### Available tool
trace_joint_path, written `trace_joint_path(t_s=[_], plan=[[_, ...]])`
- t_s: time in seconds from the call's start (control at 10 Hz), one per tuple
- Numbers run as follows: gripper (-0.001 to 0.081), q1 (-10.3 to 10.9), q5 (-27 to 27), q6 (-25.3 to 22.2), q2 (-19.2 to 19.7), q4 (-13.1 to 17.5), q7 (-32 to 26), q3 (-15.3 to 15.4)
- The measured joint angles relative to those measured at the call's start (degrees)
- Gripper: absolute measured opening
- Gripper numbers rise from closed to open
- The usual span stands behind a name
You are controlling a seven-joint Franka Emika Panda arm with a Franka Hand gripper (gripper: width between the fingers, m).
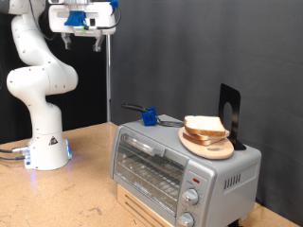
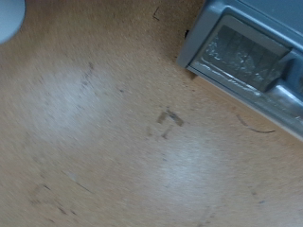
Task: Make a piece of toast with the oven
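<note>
We judge the toast light, soft and easily crushed or torn, so a gentle pinch across its crust edge looks safest; the crumb would dent under pressure. Two slices lie stacked on a wooden plate on top of the oven, whose glass door looks closed, rack visible behind it. The gripper hangs high at the exterior view's top left, well apart from the bread and above the desk. Nothing is between its fingers; they stand wide open. The wrist view shows no fingers, only bare desk, a corner of the oven and a bit of the robot's white base. A black-handled tool with a blue block on it lies on top of the oven.
</note>
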Motion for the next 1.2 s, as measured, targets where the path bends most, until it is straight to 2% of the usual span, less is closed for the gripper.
trace_joint_path(t_s=[0.1,0.2,0.3,0.6,0.8,0.9,1.0,1.2], plan=[[0.0808,1.32,-0.11,1.84,0.8,-0.49,-5.16,-1.16],[0.0808,1.04,0.01,1.8,0.73,-0.48,-3.4,-1.02],[0.0808,1.45,0.57,1.79,0.59,-0.43,-6.4,-1.33],[0.0808,5.31,1.94,3.13,0.76,0.3,-27.63,-6.68],[0.0808,7.25,0.51,8.98,3.25,0.06,-43.03,-10.76],[0.0808,8.49,-0.11,10.79,4.84,0.37,-48.51,-11.71],[0.0808,8.17,0.2,10.44,4.76,0.36,-46.01,-11.57],[0.0808,8.87,5.36,7.09,4.64,1.14,-48.89,-13.31]])
